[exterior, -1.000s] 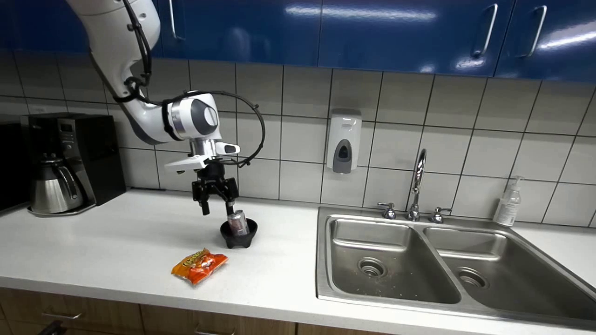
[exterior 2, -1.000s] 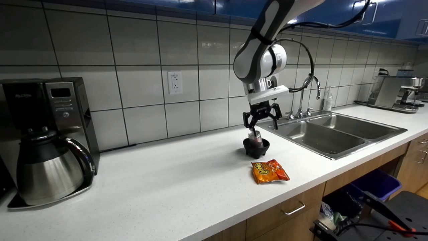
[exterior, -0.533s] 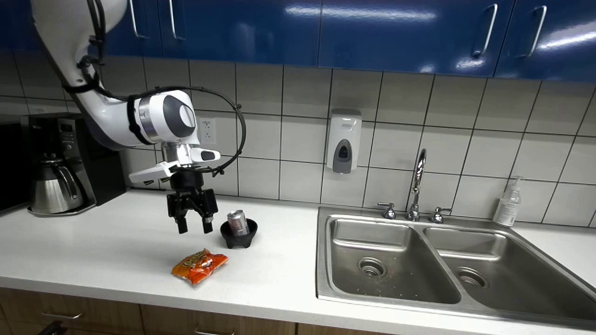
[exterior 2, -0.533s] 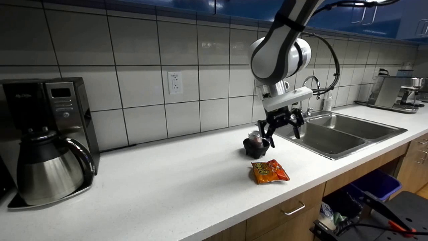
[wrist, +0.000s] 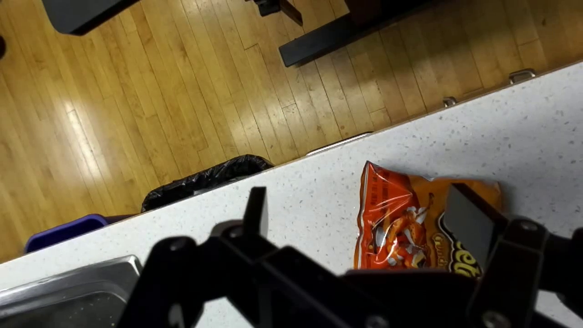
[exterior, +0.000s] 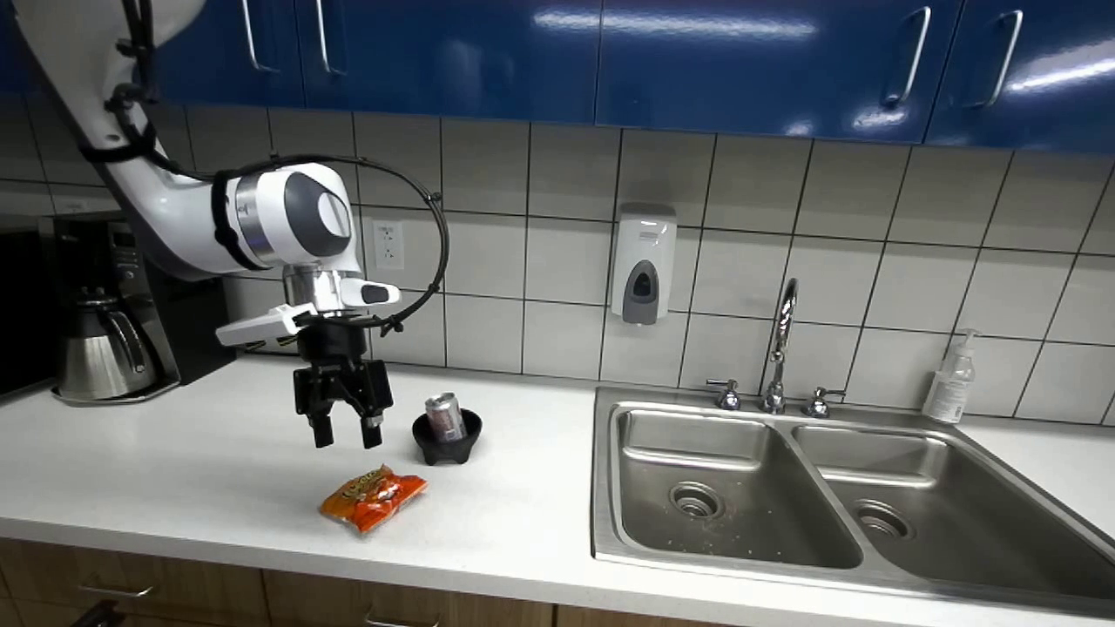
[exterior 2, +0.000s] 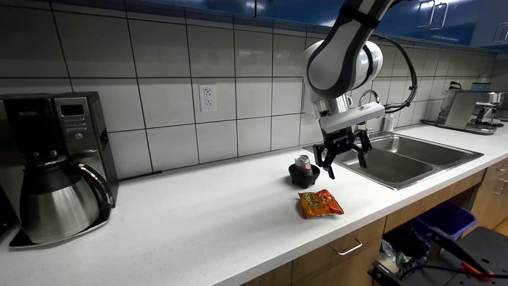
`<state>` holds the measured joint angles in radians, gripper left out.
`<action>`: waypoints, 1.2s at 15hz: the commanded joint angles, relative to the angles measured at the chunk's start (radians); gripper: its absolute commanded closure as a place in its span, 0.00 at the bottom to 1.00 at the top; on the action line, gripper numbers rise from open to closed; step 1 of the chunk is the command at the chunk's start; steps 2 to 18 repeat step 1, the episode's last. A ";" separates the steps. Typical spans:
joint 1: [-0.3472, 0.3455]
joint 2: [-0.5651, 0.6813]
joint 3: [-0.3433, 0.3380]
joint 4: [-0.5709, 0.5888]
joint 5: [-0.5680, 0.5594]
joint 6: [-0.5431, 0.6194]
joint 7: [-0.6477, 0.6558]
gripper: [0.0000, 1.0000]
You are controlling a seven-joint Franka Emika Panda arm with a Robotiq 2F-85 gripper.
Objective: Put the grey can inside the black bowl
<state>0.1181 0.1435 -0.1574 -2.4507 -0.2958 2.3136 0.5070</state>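
Grey can sits tilted in the black bowl, between back and front edges of the counter; long axis steep, top end leaning toward the coffee maker end. Silvery metal, reddish label band, lower part hidden by the bowl. Gripper spread wide, aimed down, above the counter, apart from can and bowl; orange snack packet lies nearer the front edge.

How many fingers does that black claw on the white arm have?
2, spread apart on the black gripper. In the wrist view, one finger shows against the white counter, the other in front of the orange snack packet. No view shows a third.
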 commanded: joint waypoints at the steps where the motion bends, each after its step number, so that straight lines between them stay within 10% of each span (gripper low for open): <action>1: -0.033 0.000 0.032 0.002 -0.005 -0.004 0.003 0.00; 18: -0.033 0.000 0.032 0.002 -0.005 -0.004 0.003 0.00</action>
